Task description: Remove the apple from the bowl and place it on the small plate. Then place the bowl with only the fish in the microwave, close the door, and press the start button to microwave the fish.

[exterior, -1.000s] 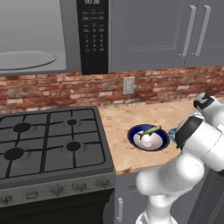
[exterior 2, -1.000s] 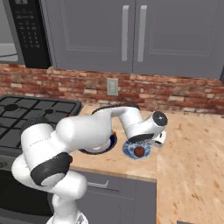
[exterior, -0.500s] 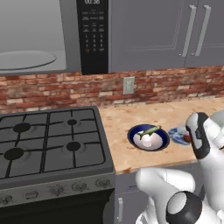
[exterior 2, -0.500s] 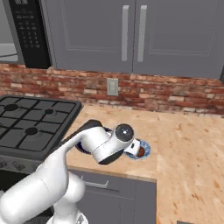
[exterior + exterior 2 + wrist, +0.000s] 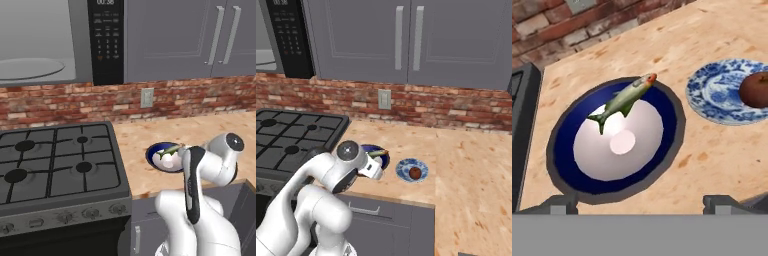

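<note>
Apple (image 5: pixel 756 89) sits on the small plate (image 5: pixel 722 97), right of the fish (image 5: pixel 624 99) bowl (image 5: pixel 567 150); released gripper (image 5: pixel 639 204) hovers by the bowl's near rim

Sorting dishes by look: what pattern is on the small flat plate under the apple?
Blue-and-white floral pattern on the small flat plate, clearest in hand view.

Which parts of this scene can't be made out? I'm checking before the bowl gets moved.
- Small plate: hand view, right side cut off by the frame edge, along with part of the apple.
- Bowl: left base view, right edge hidden by the arm.
- Microwave: left base view, left side cropped.
</note>
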Robot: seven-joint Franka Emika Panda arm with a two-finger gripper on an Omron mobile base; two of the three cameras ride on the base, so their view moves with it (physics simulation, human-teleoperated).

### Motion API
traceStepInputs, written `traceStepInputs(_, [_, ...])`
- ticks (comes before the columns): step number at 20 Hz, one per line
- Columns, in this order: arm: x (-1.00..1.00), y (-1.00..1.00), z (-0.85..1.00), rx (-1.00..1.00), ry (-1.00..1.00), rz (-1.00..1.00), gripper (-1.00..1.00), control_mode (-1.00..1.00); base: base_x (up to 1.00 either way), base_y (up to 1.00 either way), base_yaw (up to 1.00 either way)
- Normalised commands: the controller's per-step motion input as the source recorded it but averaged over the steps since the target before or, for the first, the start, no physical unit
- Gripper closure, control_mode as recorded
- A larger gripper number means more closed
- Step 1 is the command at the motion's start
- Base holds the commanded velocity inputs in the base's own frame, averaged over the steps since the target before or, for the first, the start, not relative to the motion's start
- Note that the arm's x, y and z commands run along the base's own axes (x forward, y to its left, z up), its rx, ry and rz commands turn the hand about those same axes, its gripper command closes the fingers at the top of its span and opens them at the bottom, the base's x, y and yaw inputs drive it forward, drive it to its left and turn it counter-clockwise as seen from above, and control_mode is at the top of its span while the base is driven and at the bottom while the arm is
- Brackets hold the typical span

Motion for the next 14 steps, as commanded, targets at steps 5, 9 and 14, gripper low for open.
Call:
traceStepInputs(5, [0.04, -0.18, -0.13, 0.19, 0.21, 0.00, -1.00, -1.00, 0.00, 0.00, 0.00])
traceStepInputs(9, [0.00, -0.37, -0.01, 0.23, 0.30, 0.00, -1.00, -1.00, 0.00, 0.00, 0.00])
traceStepInputs(14, [0.02, -0.32, -0.11, 0.19, 0.13, 0.01, -1.00, -1.00, 0.00, 0.00, 0.00])
